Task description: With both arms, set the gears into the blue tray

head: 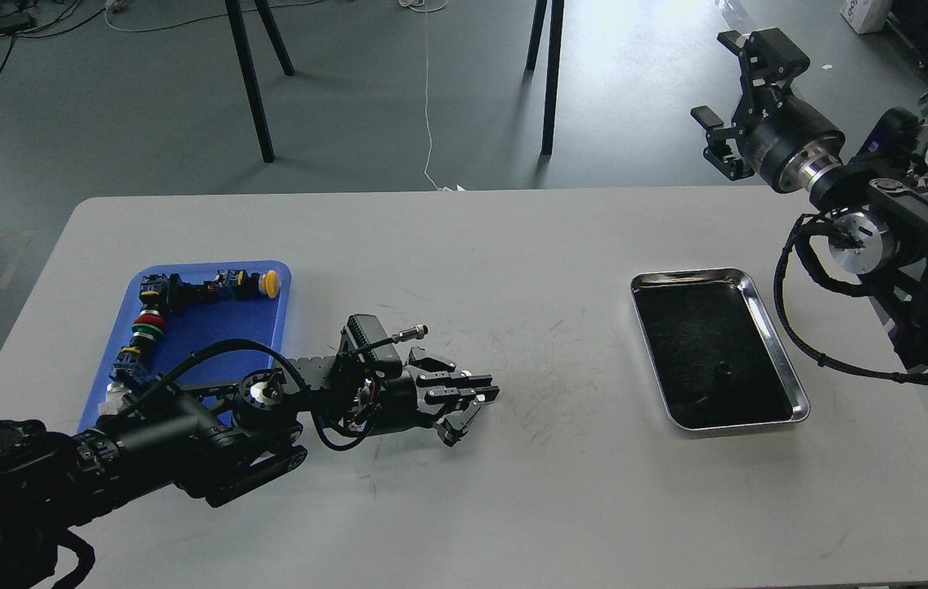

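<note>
The blue tray (214, 331) lies at the table's left, with a row of coloured push-buttons (154, 317) along its far and left sides. One tiny black gear (723, 369) shows on the dark bottom of the steel tray (791, 384) at the right; other gears cannot be made out there. My left gripper (473, 406) hovers low over the bare table just right of the blue tray, pointing right; its dark fingers lie close together and I cannot tell whether anything is between them. My right gripper (724, 80) is raised past the table's far right corner, fingers wide apart and empty.
The white table (513, 245) is scuffed in the middle between the two trays. Black stand legs (251, 90) rise from the floor behind the far edge. My right arm's cables (799, 327) loop beside the steel tray's right rim.
</note>
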Tool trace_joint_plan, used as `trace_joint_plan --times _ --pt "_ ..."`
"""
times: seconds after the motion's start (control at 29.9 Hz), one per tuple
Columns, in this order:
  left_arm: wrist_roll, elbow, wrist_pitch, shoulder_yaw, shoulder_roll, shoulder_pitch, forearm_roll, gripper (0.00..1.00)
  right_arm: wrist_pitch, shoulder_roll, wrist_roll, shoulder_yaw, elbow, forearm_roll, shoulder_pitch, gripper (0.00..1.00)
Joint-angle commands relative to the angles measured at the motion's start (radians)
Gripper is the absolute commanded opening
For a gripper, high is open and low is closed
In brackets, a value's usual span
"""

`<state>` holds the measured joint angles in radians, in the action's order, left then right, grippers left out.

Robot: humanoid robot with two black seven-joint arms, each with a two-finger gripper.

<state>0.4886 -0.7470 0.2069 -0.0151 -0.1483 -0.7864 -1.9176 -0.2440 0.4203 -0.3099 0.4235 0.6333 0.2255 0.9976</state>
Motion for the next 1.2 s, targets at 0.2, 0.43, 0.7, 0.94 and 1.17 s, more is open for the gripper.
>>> trace_joint_plan --times 0.2,0.43,0.7,0.94,1.17 --pt "0.000 -0.006 0.000 0.004 -0.004 -0.014 0.006 0.12 0.002 0.002 0.000 -0.002 0.006 0.000 -0.002 0.98" --pt "0.000 -0.006 -0.004 0.006 -0.011 -0.065 0.022 0.12 0.000 0.009 -0.002 -0.003 0.008 0.000 -0.007 0.98" --pt "0.000 -0.002 -0.012 0.001 -0.036 -0.122 0.061 0.13 -0.003 0.014 -0.006 -0.005 0.008 0.002 -0.017 0.98" --pt "0.000 -0.005 -0.015 0.001 -0.103 -0.146 0.060 0.13 -0.005 0.015 -0.008 -0.005 0.012 0.002 -0.027 0.98" --pt "0.000 -0.015 -0.017 0.001 -0.166 -0.169 0.057 0.13 -0.005 0.015 -0.008 -0.005 0.012 0.003 -0.027 0.98"
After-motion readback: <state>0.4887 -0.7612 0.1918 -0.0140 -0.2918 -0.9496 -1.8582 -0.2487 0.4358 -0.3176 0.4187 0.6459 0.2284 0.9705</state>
